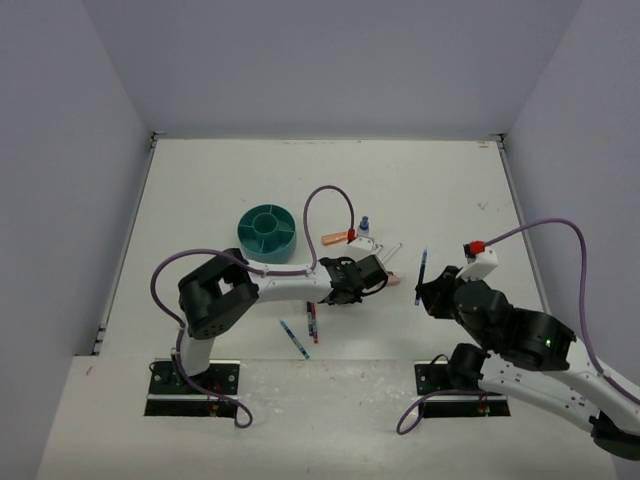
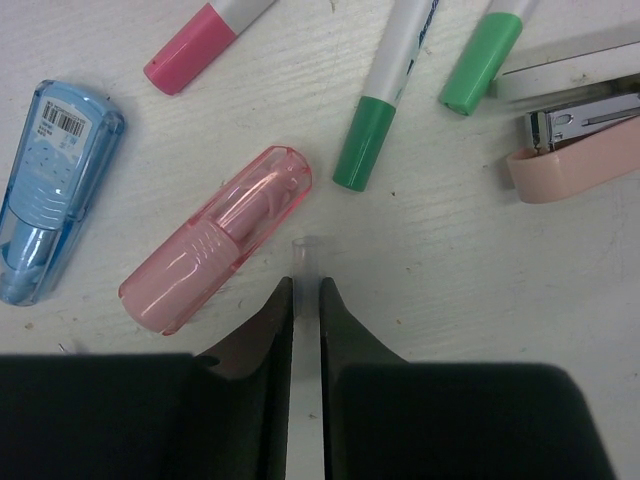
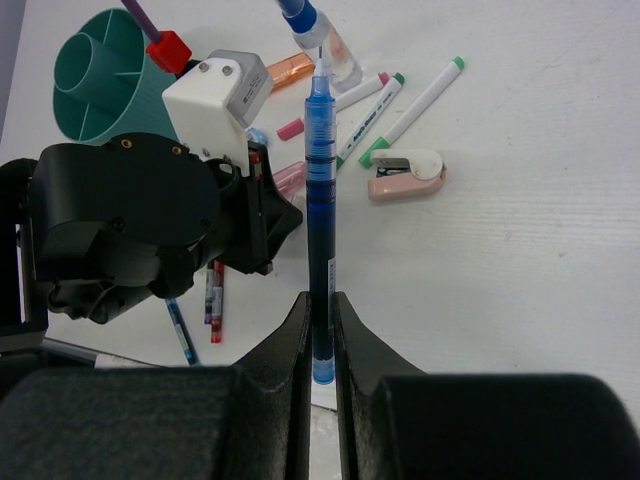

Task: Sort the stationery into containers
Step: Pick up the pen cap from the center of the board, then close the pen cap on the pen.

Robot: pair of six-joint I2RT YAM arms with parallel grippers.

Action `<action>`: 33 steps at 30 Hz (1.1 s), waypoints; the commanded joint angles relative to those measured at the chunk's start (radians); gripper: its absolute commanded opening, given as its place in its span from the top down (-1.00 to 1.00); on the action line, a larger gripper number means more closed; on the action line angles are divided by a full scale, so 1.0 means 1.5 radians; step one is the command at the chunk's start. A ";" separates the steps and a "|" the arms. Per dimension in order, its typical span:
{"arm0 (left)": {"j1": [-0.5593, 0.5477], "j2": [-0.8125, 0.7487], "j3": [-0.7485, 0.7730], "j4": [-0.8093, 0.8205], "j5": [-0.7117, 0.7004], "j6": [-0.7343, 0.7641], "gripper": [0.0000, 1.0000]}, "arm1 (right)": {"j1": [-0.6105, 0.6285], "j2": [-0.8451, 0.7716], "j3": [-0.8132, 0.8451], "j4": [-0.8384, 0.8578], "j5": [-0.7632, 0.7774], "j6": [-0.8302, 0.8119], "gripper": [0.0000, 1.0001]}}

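My left gripper (image 2: pixel 306 282) is down on the table, its jaws shut on the end of a thin clear pen (image 2: pixel 305 250). A stubby pink marker (image 2: pixel 215 240) lies just to its left and a light-blue marker (image 2: pixel 55 190) farther left. My right gripper (image 3: pixel 320 297) is shut on a blue pen (image 3: pixel 320 190), which it holds above the table, right of the pile (image 1: pixel 422 268). The round teal organizer (image 1: pixel 268 233) stands behind the left arm, apart from both grippers. Near it are a blue-capped clear bottle (image 1: pixel 364 225) and an orange marker (image 1: pixel 335 238).
Two green-capped pens (image 2: pixel 365 145) (image 2: pixel 480 65), a pink-capped pen (image 2: pixel 190 50) and a pink stapler (image 2: pixel 580 150) lie just beyond the left gripper. A red pen (image 1: pixel 313 322) and a blue pen (image 1: pixel 295 340) rest near the front edge. White walls enclose the table.
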 commanded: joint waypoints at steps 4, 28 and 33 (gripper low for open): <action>0.011 -0.118 0.003 -0.026 -0.048 0.024 1.00 | 0.000 -0.017 -0.082 0.162 -0.097 -0.090 1.00; 0.217 -0.657 -0.171 0.450 0.347 0.170 1.00 | 0.001 0.263 -0.068 0.819 -0.410 -0.219 1.00; 0.217 -0.666 -0.188 0.445 0.341 0.166 1.00 | 0.000 0.250 -0.056 0.819 -0.405 -0.225 1.00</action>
